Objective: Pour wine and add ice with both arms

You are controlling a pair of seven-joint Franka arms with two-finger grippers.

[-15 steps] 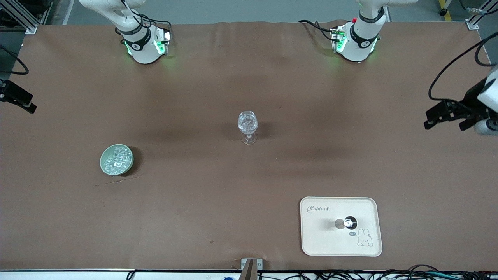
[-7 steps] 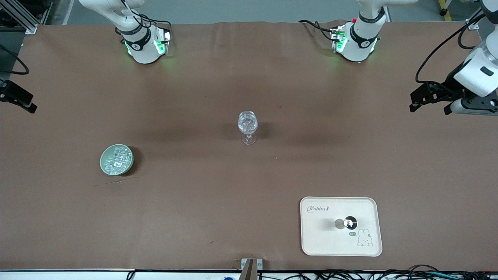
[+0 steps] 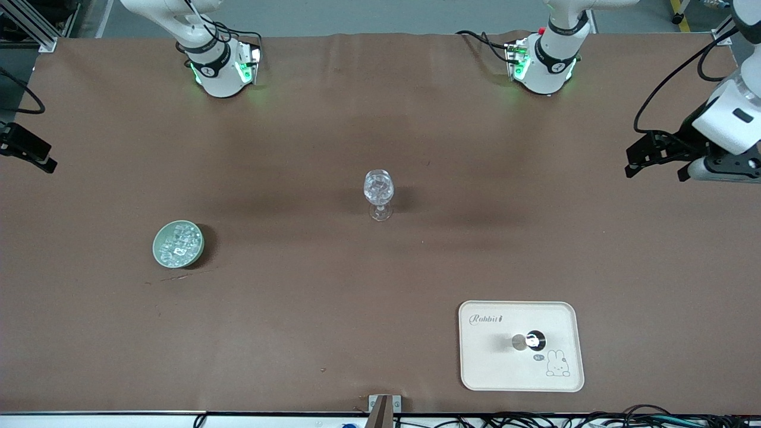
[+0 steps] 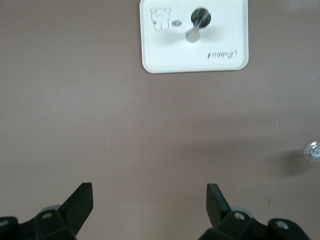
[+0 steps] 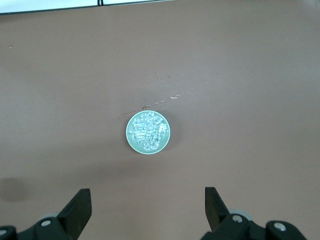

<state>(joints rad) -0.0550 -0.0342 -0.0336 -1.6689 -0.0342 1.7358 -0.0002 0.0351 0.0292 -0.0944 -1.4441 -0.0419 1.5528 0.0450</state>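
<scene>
A clear stemmed glass point(image 3: 379, 191) stands at the table's middle, and its bowl glitters. The ice point(image 3: 178, 242) fills a small green bowl point(image 3: 159, 252) toward the right arm's end; both also show in the right wrist view, the ice point(image 5: 148, 131) in the bowl point(image 5: 131, 142). A shiny metal cup, seen from above, stands on a white tray point(image 3: 493, 368). My left gripper point(image 3: 654, 171) is open and empty above the table's edge at the left arm's end. My right gripper point(image 3: 35, 156) is open and empty at the other end, high over the bowl. The left wrist view shows the open left gripper point(image 4: 150, 192), tray point(image 4: 220, 60), metal cup and glass point(image 4: 312, 150).
The brown cloth point(image 3: 333, 309) covers the whole table. The arm bases point(image 3: 221, 68) stand along the edge farthest from the front camera. A small metal bracket point(image 3: 384, 404) sits at the nearest edge. Cables run along that edge.
My left gripper has moved a little in over the table's end, and its wrist has turned. The right arm, glass, bowl and metal cup have not moved.
</scene>
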